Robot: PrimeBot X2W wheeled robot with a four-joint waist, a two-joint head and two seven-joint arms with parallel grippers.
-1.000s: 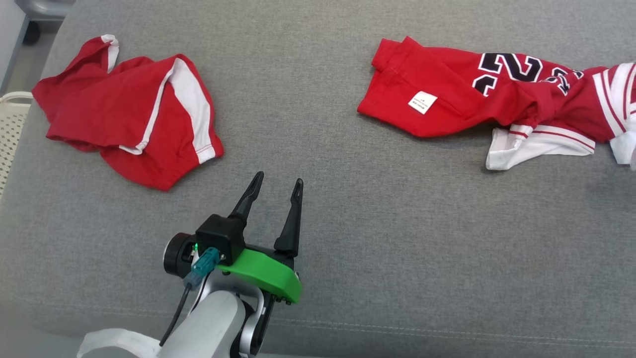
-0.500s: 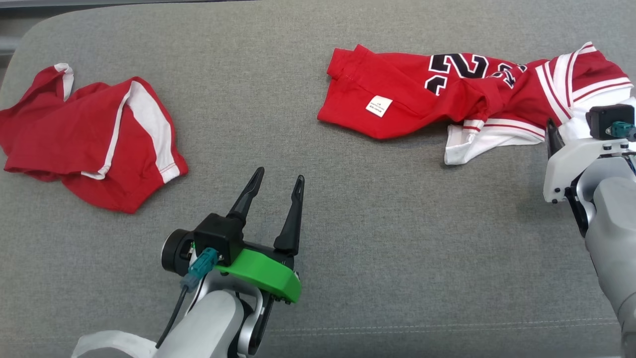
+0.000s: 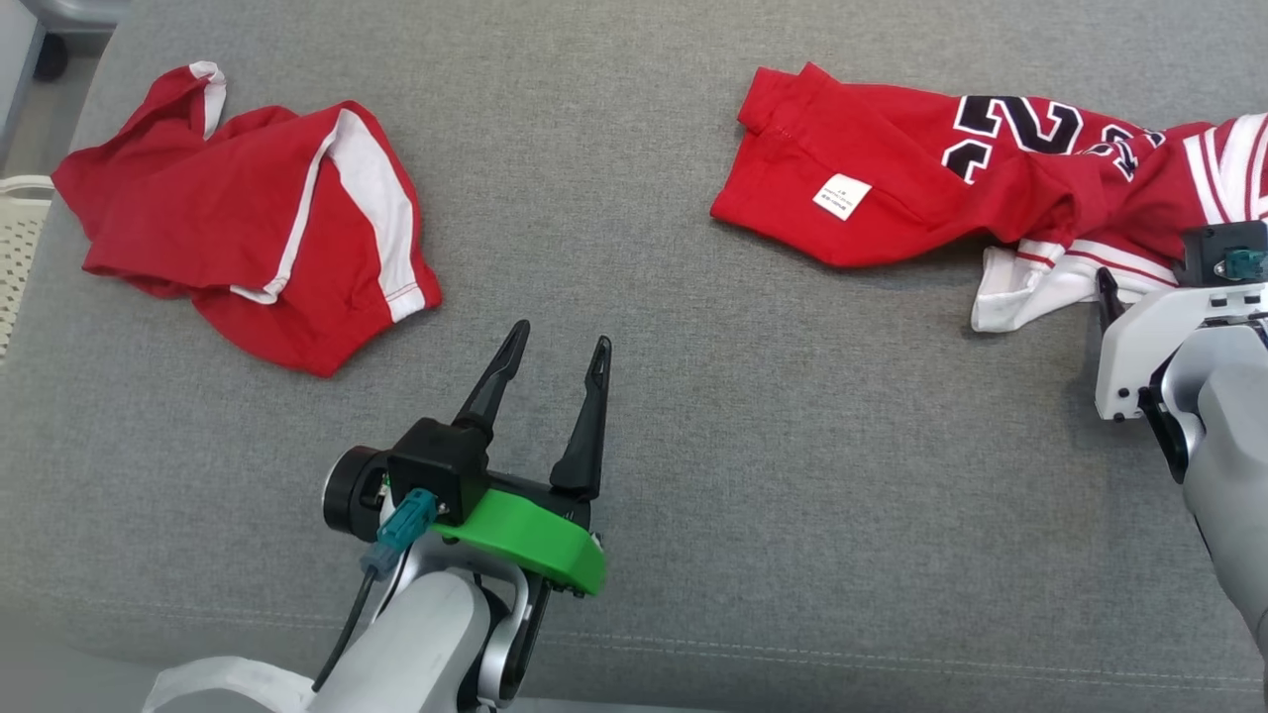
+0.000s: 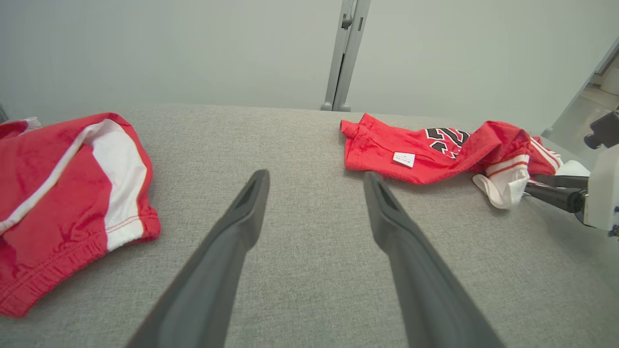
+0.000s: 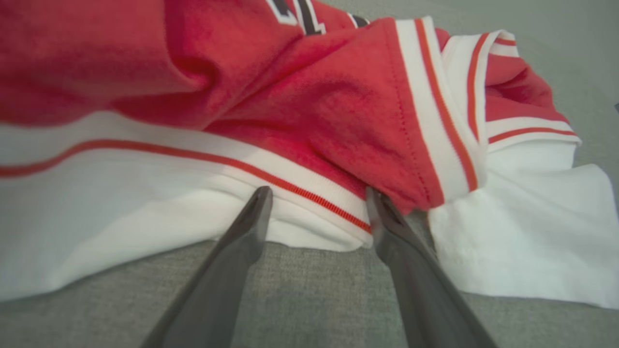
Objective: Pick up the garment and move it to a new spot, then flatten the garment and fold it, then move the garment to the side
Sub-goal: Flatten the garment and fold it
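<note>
1. The jersey (image 3: 892, 188) is found crumpled at the padded surface's (image 3: 792, 446) right, its white hem met by the spread right claw (image 5: 319, 193).
2. Red shorts (image 3: 248, 228) are seen far left.
3. Between, the left claw (image 3: 560, 347) is held agape over bare fabric.

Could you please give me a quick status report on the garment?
Left gripper open, over bare cushion. Right gripper open, tips at the white hem of the jersey, not yet gripping. It lies crumpled on the cushion. Red shorts well clear, left side.
</note>
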